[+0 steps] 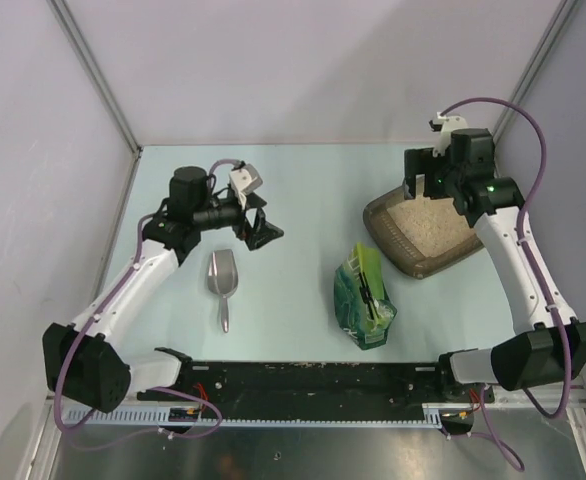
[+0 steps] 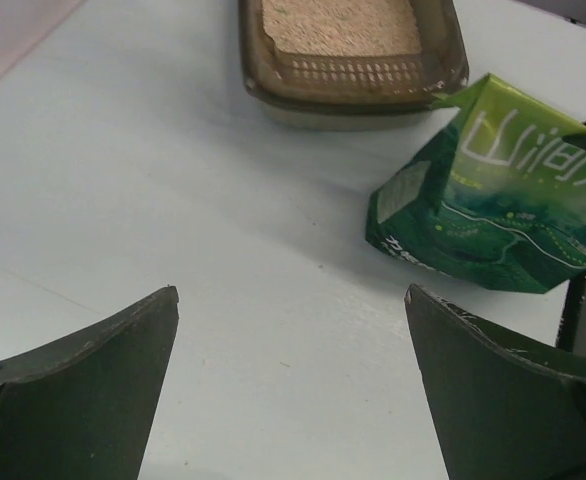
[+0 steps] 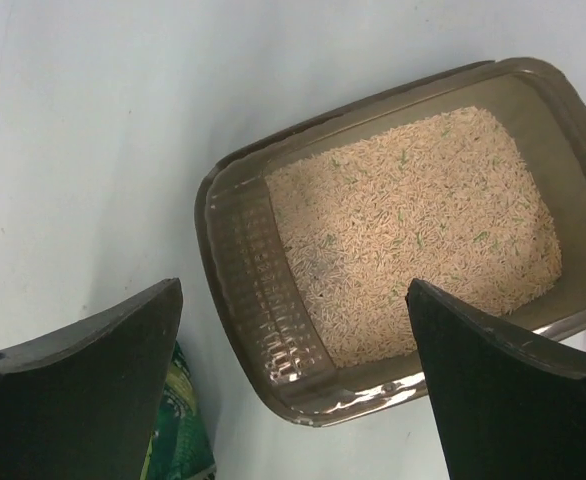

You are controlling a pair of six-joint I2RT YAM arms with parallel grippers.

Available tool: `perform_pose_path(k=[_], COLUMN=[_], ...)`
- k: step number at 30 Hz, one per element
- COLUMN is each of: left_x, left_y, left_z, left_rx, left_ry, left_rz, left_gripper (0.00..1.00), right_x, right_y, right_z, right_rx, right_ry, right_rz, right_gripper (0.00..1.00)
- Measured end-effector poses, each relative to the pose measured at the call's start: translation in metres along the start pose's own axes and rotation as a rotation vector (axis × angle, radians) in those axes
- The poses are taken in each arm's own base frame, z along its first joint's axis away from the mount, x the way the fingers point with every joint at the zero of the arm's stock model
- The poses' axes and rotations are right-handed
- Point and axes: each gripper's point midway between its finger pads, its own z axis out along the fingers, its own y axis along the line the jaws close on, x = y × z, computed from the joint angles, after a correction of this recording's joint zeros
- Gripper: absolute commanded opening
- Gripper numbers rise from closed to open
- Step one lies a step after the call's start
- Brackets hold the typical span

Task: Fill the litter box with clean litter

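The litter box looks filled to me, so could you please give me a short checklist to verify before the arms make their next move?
1. Clean litter covers the floor of the litter box: ok.
2. Left hand open and holding nothing: ok.
3. Right hand open and holding nothing, over the box: ok.
4. Scoop lying on the table, clear of both hands: ok.
5. Green bag out of both hands, on the table: ok.
6. Green bag closed at the top: cannot tell.
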Motion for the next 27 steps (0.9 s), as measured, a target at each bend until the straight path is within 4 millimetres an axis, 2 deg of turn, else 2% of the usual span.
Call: perform_pose_path(k=[2,4,6,10,12,14,19,21,27], left_x=[0.007,0.018,0.028,0.045,0.050,0.052,0.057,0.060,0.065], left_y=[-0.007,-0.010,-0.009,-0.003,-0.001,-0.002,-0.006,-0.007,-0.005], left_z=[0.005,0.008,0.010,0.008,0.006,0.002,-0.007,-0.010,-0.014], left_rx=[0.014,0.009,-0.006,-0.058,-0.078,-0.091,-0.117,-0.124,-0.152], left_ry=[0.016,0.040,0.065,0.104,0.117,0.122,0.119,0.121,0.132], left_rz=[-0.005,-0.014,-0.026,-0.042,-0.045,-0.037,-0.015,-0.009,0.007], left_gripper=[1.00,1.00,1.00,1.00,1.00,1.00,1.00,1.00,1.00], right_x=[0.004,0.014,0.023,0.043,0.056,0.065,0.079,0.084,0.109], right_y=[0.001,0.011,0.035,0.111,0.134,0.139,0.137,0.144,0.161], right_z=[-0.003,-0.010,-0.022,-0.060,-0.077,-0.086,-0.091,-0.095,-0.098], right_rx=[-0.054,-0.136,-0.243,-0.475,-0.557,-0.578,-0.578,-0.600,-0.639], right_ry=[0.017,0.056,0.095,0.155,0.183,0.214,0.285,0.302,0.374], right_rz=[-0.006,-0.051,-0.129,-0.309,-0.354,-0.365,-0.348,-0.357,-0.375], right_gripper=[1.00,0.98,0.95,0.91,0.86,0.84,0.84,0.83,0.70])
